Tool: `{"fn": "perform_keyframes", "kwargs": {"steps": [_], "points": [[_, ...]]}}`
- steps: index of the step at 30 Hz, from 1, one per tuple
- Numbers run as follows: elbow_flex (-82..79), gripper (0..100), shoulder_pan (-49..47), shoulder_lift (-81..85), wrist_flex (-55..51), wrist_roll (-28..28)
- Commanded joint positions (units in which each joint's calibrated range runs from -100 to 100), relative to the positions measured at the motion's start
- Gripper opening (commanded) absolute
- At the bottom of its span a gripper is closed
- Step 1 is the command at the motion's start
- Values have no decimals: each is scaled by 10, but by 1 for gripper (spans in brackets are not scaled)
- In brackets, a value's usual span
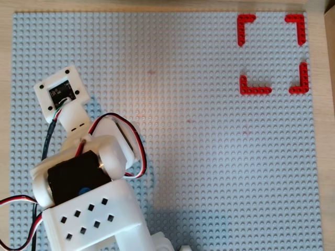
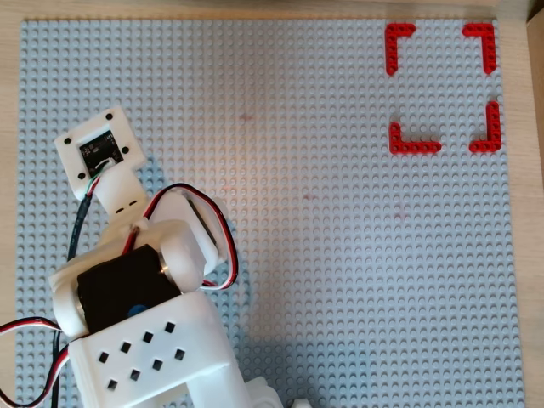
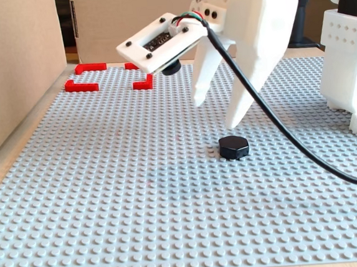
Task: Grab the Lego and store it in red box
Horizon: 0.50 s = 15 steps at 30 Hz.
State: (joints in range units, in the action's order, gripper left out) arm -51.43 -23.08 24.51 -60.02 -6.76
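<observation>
Fixed view shows the most: the white arm's jaws (image 3: pixel 217 114) hang spread above the grey studded baseplate (image 3: pixel 109 196), their two tapered fingers pointing down with a clear gap between them and nothing held. The Lego (image 3: pixel 233 147), a small black hexagonal piece with a flat top, sits on the baseplate just below and slightly nearer the camera than the longer finger's tip. That tip (image 3: pixel 234 122) stands close over the piece but does not touch it; the shorter finger (image 3: pixel 198 99) ends higher and to the left in this view. A small white camera plate (image 3: pixel 158 43) juts from the wrist to the left, and a black cable (image 3: pixel 278 131) curves down from it across the right side of the picture.

At the far left corner of the baseplate in this view lies the red box (image 3: pixel 108 77), flat red corner brackets with grey studs inside, well apart from the Lego and the jaws.

Both overhead views give the same picture: the arm (image 1: pixel 84 178) (image 2: pixel 136 289) fills the lower left, its camera plate (image 1: pixel 60 90) (image 2: pixel 98 146) the farthest visible part, and it hides both the jaws and the Lego. The red box (image 1: pixel 272 52) (image 2: pixel 442 85) sits in the upper right corner, four L-shaped brackets with gaps between them. Pale wood of the desk (image 1: pixel 322 157) (image 2: pixel 523 255) shows along the baseplate's edges.
</observation>
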Motion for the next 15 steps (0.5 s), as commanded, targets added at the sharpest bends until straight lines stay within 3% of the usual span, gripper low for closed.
{"fn": "perform_keyframes", "kwargs": {"steps": [1, 5, 15], "points": [[-11, 23, -5, -41, 33, -1], [-28, 23, -5, -88, 75, -1], [-30, 23, -6, -88, 64, -3]]}}
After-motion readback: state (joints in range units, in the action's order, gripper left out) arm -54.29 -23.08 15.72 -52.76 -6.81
